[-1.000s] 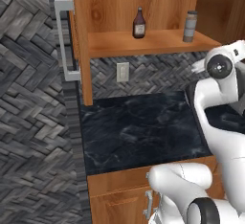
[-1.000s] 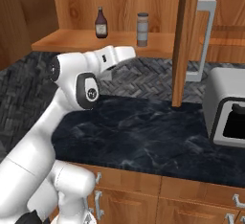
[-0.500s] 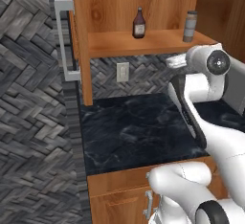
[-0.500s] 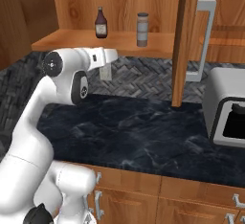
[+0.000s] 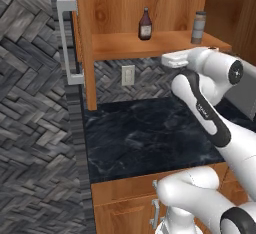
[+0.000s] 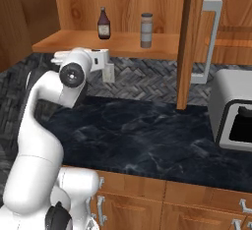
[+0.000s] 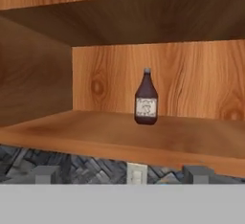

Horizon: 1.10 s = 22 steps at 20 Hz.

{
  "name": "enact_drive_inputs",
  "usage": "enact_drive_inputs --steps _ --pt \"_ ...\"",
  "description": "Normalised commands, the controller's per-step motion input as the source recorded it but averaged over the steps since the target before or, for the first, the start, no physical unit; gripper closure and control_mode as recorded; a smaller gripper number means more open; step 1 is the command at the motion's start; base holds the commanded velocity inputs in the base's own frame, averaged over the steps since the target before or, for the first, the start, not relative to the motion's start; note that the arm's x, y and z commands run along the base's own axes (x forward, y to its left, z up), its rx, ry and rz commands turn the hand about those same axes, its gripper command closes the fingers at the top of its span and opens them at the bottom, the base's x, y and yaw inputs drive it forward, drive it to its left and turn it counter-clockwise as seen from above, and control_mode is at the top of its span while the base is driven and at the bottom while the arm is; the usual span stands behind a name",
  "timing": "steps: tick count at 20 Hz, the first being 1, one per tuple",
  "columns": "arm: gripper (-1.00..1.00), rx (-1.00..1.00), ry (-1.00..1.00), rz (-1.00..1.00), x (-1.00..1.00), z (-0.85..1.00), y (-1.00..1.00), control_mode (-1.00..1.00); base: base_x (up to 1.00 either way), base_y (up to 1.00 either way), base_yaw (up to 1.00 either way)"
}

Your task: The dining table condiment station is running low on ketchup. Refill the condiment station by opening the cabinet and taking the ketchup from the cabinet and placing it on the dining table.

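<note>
The ketchup (image 5: 145, 24) (image 6: 103, 23) (image 7: 146, 98) is a small dark bottle standing upright on the shelf of the open cabinet (image 5: 150, 45) (image 6: 74, 40) (image 7: 110, 132). My gripper (image 5: 172, 59) (image 6: 102, 59) (image 7: 122, 175) hovers in front of the shelf edge, slightly below shelf level, pointing into the cabinet. It is open, its fingertips (image 7: 46, 174) standing wide apart with nothing between them. The bottle is some way ahead of the gripper and apart from it. The dining table is out of view.
A grey cylindrical can (image 5: 198, 27) (image 6: 146, 30) stands on the same shelf to the ketchup's right. The cabinet doors (image 5: 82, 38) (image 6: 189, 42) hang open on both sides. Below lies a black marble counter (image 5: 145, 133) (image 6: 147, 130), with a silver appliance (image 6: 234, 111) at its right end.
The arm has swung left and brought the hand up in front of the shelf edge, facing the bottle. The jaws stayed open.
</note>
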Motion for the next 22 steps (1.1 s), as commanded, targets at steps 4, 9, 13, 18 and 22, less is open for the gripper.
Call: enact_drive_inputs --steps 4,9,13,18,22 --pt "-1.00 0.00 -0.22 0.00 -0.28 0.59 0.14 -1.00 0.00 0.00 0.00" --pt "-1.00 0.00 -0.04 -0.01 -0.26 0.87 0.00 -1.00 0.00 0.00 0.00" --pt "-1.00 0.00 0.00 -0.02 -0.18 0.65 0.00 -1.00 0.00 0.00 0.00" --pt "-1.00 0.00 0.04 -0.04 0.00 0.06 0.10 -1.00 0.00 0.00 0.00" --pt "-1.00 0.00 0.02 0.00 0.00 -0.01 0.01 -1.00 0.00 0.00 0.00"
